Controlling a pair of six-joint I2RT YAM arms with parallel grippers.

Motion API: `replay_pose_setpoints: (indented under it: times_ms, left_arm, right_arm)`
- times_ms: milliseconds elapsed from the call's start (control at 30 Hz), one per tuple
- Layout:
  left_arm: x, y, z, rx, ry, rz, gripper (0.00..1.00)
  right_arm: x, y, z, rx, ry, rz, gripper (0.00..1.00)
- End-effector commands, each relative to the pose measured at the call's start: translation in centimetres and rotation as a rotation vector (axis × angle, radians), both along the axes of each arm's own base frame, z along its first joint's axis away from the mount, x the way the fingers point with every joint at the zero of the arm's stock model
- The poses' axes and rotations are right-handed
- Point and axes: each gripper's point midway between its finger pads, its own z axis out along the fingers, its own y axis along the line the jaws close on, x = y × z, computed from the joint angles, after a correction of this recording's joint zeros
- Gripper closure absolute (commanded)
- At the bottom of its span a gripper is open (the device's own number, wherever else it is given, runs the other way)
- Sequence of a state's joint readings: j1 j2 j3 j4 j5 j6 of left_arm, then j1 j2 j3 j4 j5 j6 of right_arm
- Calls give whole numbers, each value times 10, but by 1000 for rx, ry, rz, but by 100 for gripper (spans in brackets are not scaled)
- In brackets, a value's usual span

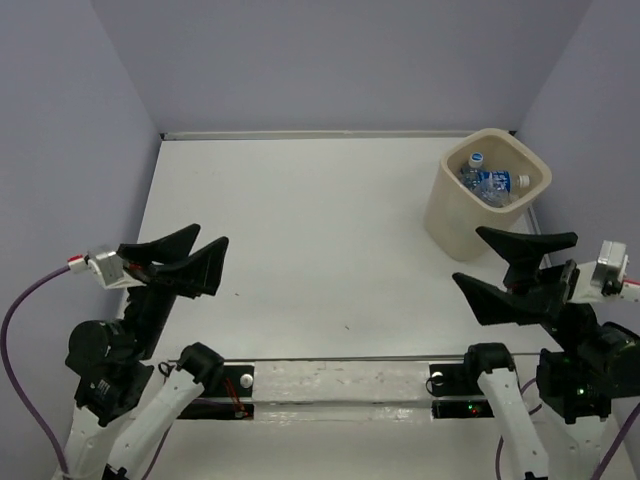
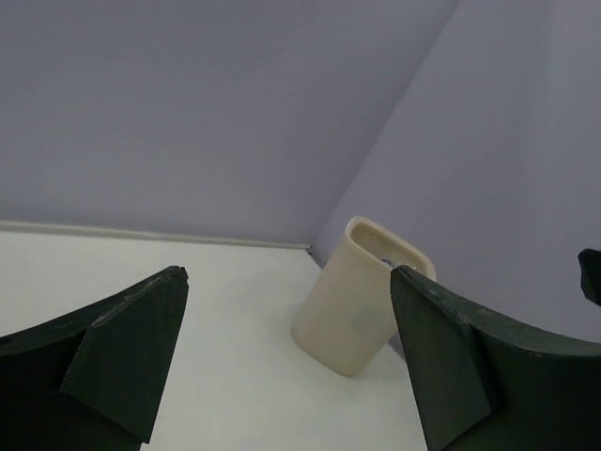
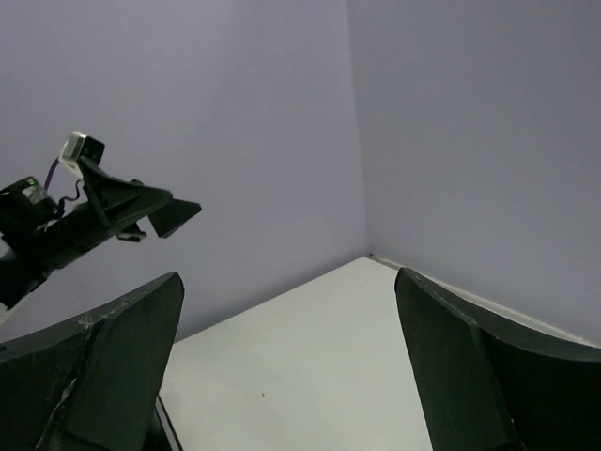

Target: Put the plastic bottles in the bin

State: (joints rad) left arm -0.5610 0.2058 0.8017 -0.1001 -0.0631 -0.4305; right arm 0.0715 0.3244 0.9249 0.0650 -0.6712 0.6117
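The left end effector (image 1: 212, 237) and right end effector (image 1: 467, 255) hang spread and empty, nearer than the beige tapering plastic bin (image 1: 446, 212), which holds the small clear plastic bottles (image 1: 490, 183); none shows on the white table (image 1: 300, 220) around the bin, so the task looks done.

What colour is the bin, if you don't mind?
The bin is beige; the top view shows it best.
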Motion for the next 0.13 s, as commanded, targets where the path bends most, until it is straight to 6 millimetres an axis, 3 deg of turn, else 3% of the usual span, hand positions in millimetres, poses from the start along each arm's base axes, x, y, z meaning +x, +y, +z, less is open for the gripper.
replay_pose_setpoints:
  times_ms: [0,100]
  left_arm:
    - [-10,6,38,-33,-140,11,1]
    - [1,-1,29,-35,-104,5,1]
  right_arm:
    - [-57,4,14,-22,-208,54,0]
    - [-48,-1,6,-11,-206,9,0]
